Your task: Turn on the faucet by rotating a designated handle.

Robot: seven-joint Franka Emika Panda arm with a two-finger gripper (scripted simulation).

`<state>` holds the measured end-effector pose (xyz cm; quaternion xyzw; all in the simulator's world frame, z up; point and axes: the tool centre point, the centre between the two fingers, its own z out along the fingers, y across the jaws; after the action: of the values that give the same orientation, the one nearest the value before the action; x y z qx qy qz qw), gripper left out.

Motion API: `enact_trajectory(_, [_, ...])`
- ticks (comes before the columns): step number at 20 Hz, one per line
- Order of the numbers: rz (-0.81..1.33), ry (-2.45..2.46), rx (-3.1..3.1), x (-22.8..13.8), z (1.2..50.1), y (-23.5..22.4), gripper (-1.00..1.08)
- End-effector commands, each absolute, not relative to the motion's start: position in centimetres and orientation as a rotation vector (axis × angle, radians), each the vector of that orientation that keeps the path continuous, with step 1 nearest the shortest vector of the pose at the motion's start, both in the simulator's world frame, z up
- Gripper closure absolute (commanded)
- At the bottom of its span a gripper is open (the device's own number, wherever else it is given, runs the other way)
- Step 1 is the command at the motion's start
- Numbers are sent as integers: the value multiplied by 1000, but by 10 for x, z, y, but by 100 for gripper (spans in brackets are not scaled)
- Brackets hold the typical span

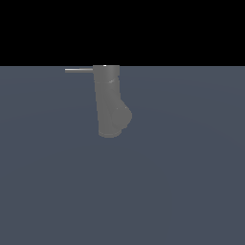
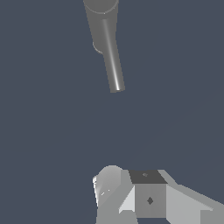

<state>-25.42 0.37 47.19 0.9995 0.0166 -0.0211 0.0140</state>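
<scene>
The faucet (image 1: 108, 100) is a matte grey upright cylinder with a short angled stub spout (image 1: 123, 116) low on the side toward the exterior view's right. Its handle (image 1: 79, 70), a thin light-grey rod, sticks out level from the cylinder's top toward the exterior view's left. My gripper is not in the exterior view. In the wrist view I look down the faucet (image 2: 101, 6), with the handle (image 2: 112, 61) pointing toward my gripper (image 2: 129, 179). A wide gap of bare floor separates the handle's tip from the gripper. The gripper holds nothing, and its white finger parts overlap, so the jaw gap is hidden.
Flat blue-grey floor (image 1: 182, 182) lies all round the faucet, and a black backdrop fills the upper part of the exterior view. No other object is in sight.
</scene>
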Motion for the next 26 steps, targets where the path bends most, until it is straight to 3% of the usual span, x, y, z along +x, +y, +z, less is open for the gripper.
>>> enact_trajectory(1, [-66, 52, 3112, -254, 472, 4, 108])
enact_trajectory(16, [-18, 64, 3161, -249, 482, 5, 108])
enact_trajectory(26, [-29, -95, 3195, -217, 482, 13, 108])
